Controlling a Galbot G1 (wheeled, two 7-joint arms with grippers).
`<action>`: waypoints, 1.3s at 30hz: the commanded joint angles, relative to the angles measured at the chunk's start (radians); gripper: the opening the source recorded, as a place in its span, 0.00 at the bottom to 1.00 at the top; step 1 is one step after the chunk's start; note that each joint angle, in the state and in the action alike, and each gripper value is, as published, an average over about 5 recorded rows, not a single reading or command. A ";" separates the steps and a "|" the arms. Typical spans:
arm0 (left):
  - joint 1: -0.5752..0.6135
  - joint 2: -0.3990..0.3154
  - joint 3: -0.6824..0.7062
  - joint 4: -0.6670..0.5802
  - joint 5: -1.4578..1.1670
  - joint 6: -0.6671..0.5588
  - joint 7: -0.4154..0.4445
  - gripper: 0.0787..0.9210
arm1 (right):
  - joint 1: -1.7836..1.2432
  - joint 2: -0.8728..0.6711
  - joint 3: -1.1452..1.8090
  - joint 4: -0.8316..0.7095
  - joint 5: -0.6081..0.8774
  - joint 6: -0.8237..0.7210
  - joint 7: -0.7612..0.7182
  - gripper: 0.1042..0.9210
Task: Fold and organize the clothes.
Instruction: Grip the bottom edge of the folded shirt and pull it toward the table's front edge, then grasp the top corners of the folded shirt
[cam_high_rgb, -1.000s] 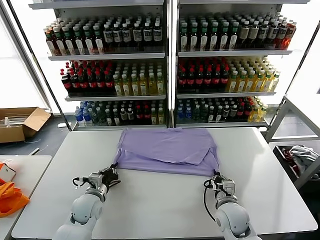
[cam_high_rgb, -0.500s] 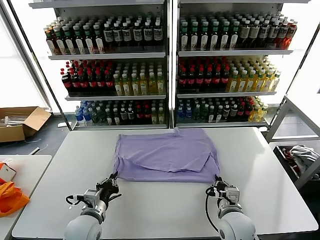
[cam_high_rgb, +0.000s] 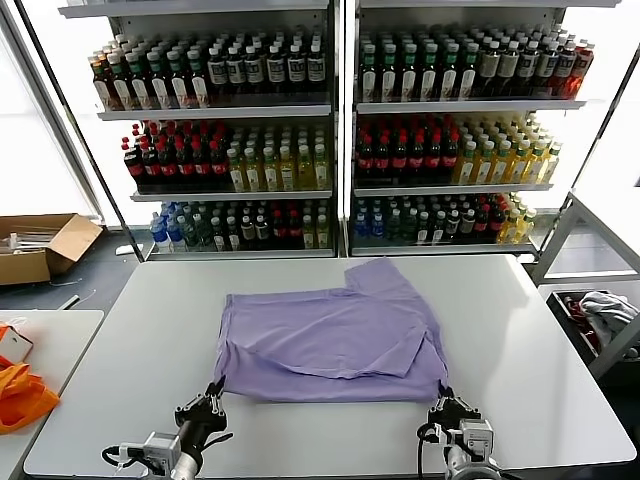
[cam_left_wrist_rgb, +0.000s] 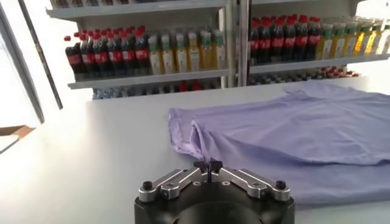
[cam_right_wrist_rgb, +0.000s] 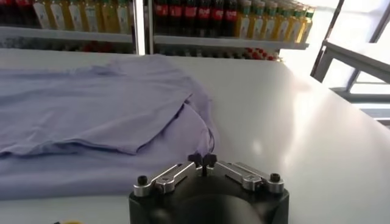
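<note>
The T-shirt lies folded on the middle of the desk. The left gripper and the right gripper each pinch one near corner, fingers closed on fabric.

Standing across the top of the frame, two metal shelving units packed with bottled drinks, backing a white table filling the centre, with a cardboard box lying on grey floor at left and daylight glaring behind.
</note>
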 joint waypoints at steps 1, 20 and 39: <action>0.160 -0.015 -0.013 -0.019 0.018 -0.011 -0.002 0.01 | -0.105 -0.017 -0.020 0.043 -0.061 0.037 0.020 0.01; 0.154 -0.027 -0.010 -0.041 0.015 -0.041 -0.018 0.03 | -0.149 -0.006 -0.035 0.068 -0.083 0.059 0.021 0.17; 0.028 -0.013 0.017 -0.246 -0.023 -0.068 0.029 0.64 | 0.028 0.037 0.136 0.093 -0.009 0.196 -0.032 0.83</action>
